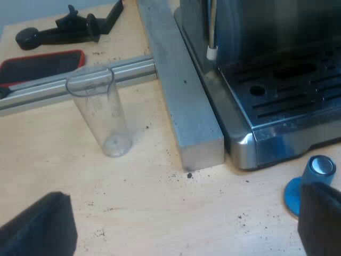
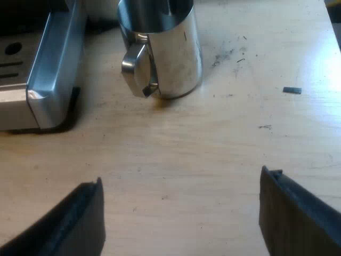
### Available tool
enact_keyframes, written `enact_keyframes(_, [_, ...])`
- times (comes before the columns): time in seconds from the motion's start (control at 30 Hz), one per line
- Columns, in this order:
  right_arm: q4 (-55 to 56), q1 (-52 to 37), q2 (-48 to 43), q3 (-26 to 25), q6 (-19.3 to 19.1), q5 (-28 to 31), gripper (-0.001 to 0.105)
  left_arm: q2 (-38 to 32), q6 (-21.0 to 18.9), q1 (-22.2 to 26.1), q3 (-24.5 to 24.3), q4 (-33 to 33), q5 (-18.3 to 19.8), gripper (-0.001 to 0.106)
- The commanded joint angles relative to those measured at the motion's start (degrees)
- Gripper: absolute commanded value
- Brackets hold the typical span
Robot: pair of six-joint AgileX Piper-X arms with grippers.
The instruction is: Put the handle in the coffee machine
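This seems to be a workshop or a lab bench: a bare wooden table (image 2: 213, 149) carries an aluminium rail (image 1: 42, 90) and a plain metal bar (image 1: 184, 96) just beside an espresso machine (image 1: 277, 122).

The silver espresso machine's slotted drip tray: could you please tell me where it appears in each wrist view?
Left wrist view: the silver espresso machine's slotted drip tray lies alongside the grey metal bar, beyond the blue tamper.
Right wrist view: the drip tray's corner stands beside the shiny steel mug.
Shared landmark: the light wooden tabletop, speckled with coffee grounds.
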Motion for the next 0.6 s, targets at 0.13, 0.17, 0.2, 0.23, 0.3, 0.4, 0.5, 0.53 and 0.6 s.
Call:
enact_keyframes(0.13, [-0.05, -0.32, -2.51, -0.21, -0.46, -0.31, 0.063, -8.04, -0.08, -0.7, 0.06, -0.71, -0.36, 0.086])
enact_keyframes(0.17, [-0.05, -0.32, -2.51, -0.21, -0.46, -0.31, 0.063, -8.04, -0.08, -1.29, 0.06, -0.71, -0.36, 0.086])
enact_keyframes(0.2, [-0.05, -0.32, -2.51, -0.21, -0.46, -0.31, 0.063, -8.04, -0.08, -1.92, 0.06, -0.71, -0.36, 0.086])
enact_keyframes(0.23, [-0.05, -0.32, -2.51, -0.21, -0.46, -0.31, 0.063, -8.04, -0.08, -2.2, 0.06, -0.71, -0.36, 0.086])
enact_keyframes(0.3, [-0.05, -0.32, -2.51, -0.21, -0.46, -0.31, 0.063, -8.04, -0.08, -2.59, 0.06, -0.71, -0.36, 0.086])
enact_keyframes(0.4, [-0.05, -0.32, -2.51, -0.21, -0.46, -0.31, 0.063, -8.04, -0.08, -2.57, 0.06, -0.71, -0.36, 0.086])
enact_keyframes(0.5, [-0.05, -0.32, -2.51, -0.21, -0.46, -0.31, 0.063, -8.04, -0.08, -2.7, 0.06, -0.71, -0.36, 0.086])
enact_keyframes(0.53, [-0.05, -0.32, -2.51, -0.21, -0.46, -0.31, 0.063, -8.04, -0.08, -2.69, 0.06, -0.71, -0.36, 0.086])
enact_keyframes(0.6, [-0.05, -0.32, -2.51, -0.21, -0.46, -0.31, 0.063, -8.04, -0.08, -2.69, 0.06, -0.71, -0.36, 0.086])
